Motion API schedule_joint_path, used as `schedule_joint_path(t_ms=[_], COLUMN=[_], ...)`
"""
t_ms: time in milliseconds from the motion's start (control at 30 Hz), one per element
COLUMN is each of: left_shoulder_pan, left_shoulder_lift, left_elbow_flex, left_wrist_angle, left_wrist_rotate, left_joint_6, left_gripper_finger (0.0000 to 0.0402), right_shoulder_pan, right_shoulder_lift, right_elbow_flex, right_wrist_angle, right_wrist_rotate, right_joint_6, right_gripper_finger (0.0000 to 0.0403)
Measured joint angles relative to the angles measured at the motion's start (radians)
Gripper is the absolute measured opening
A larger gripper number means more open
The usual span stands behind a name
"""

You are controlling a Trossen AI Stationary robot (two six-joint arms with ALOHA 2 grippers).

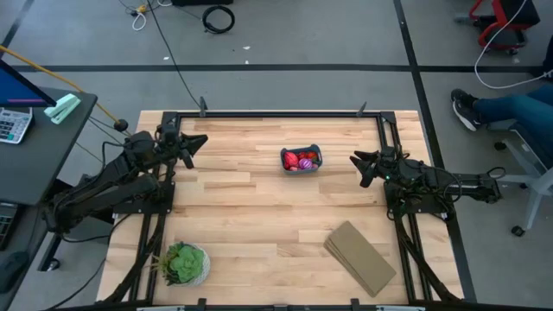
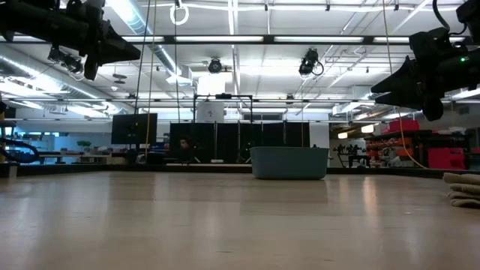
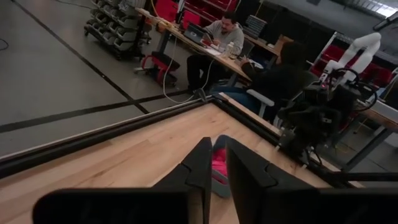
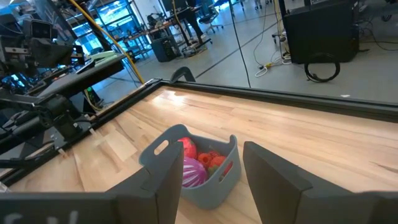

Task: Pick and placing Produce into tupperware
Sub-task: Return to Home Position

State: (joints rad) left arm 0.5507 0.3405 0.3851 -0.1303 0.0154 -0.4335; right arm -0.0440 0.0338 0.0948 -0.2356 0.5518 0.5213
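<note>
From table height, the tupperware [image 2: 289, 162] shows only its outer wall; the produce inside is hidden. In the left wrist view, the left gripper's fingers [image 3: 202, 168] cover most of the tub. From overhead, the produce [image 1: 301, 161] is small but can be told apart. At four o'clock, the folded tan cloth [image 2: 463, 189] is cut off by the low view's edge.

I see the little blue tupperware [image 1: 301, 161] just above the middle, with red and pink produce [image 1: 300, 161] inside.

Left hand [image 3: 214, 163] fingers nearly together; pink produce [image 3: 219, 169] between, tupperware [image 3: 219, 185] beyond.
</note>
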Motion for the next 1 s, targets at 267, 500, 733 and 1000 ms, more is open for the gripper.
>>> schedule_joint_path(t_ms=[267, 500, 733, 1000], left_shoulder_pan=[-0.017, -0.119, -0.158, -0.206], left_shoulder_lift=[0.0, -0.069, -0.302, -0.337], left_elbow_flex=[0.0, 0.0, -0.205, -0.375], left_wrist_angle=[-0.017, -0.103, 0.032, 0.408], left_wrist_rotate=[-0.001, -0.016, 0.004, 0.125], left_joint_6=[0.131, 0.271, 0.126, 0.191], left_gripper_finger=[0.0047, 0.0047, 0.0054, 0.0045], right_shoulder_pan=[0.0, 0.0, 0.0, 0.0], right_shoulder_lift=[0.0, 0.0, 0.0, 0.001], right_elbow_flex=[0.0, 0.0, 0.0, 0.0], right_wrist_angle=[0.0, 0.0, -0.001, -0.001], right_wrist_rotate=[0.0, 0.0, 0.0, 0.0], right_joint_6=[0.0, 0.0, 0.0, 0.0], right_gripper_finger=[0.0176, 0.0176, 0.0176, 0.0176])
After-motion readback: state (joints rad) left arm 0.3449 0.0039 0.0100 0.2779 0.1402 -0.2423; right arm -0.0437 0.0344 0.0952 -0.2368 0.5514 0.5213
